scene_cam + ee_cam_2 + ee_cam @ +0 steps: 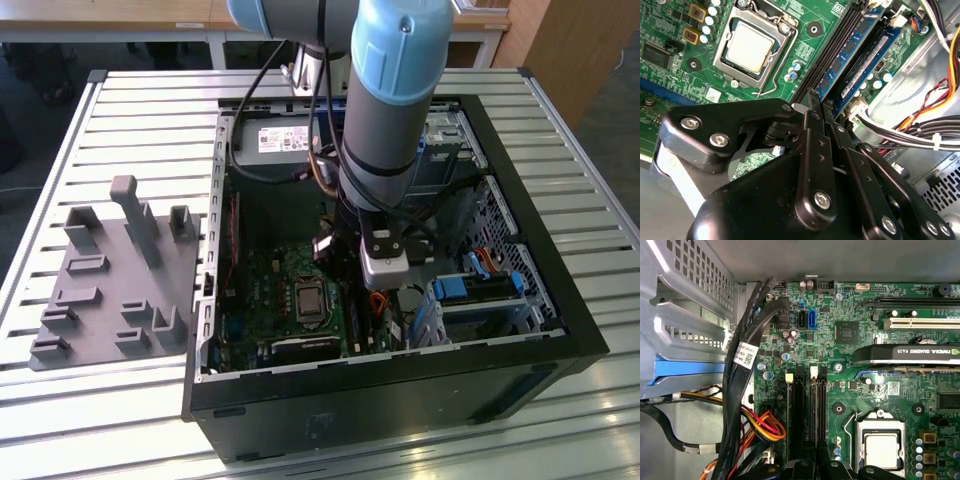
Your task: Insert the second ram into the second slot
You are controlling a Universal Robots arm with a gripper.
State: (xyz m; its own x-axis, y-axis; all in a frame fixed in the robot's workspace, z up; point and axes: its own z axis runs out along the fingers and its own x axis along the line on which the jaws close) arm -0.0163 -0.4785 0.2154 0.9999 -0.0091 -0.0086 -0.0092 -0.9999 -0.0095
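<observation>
Inside the open computer case (560, 300), the hand (819, 102) hangs just over the green board (670, 30), its fingers (812, 125) pressed together. The second ram (867, 57) stands in its slot beside another blue stick (842, 60).

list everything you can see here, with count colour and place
pc case: 1, black, open, lying on the slatted table
table: 1, pale metal slats, under the case
motherboard: 1, green, on the case floor
cpu: 1, silver, in its socket on the motherboard
ram sticks: 2, dark blue, side by side in the slots beside the cpu socket
graphics card: 1, black, on the motherboard
cable bundle: black, with red, yellow and orange wires, beside the slots
fixture plate: 1, grey, on the table at the exterior view's left
arm: 1, grey and light blue, reaching into the case
gripper: 1, black, shut, at the ram sticks' end
</observation>
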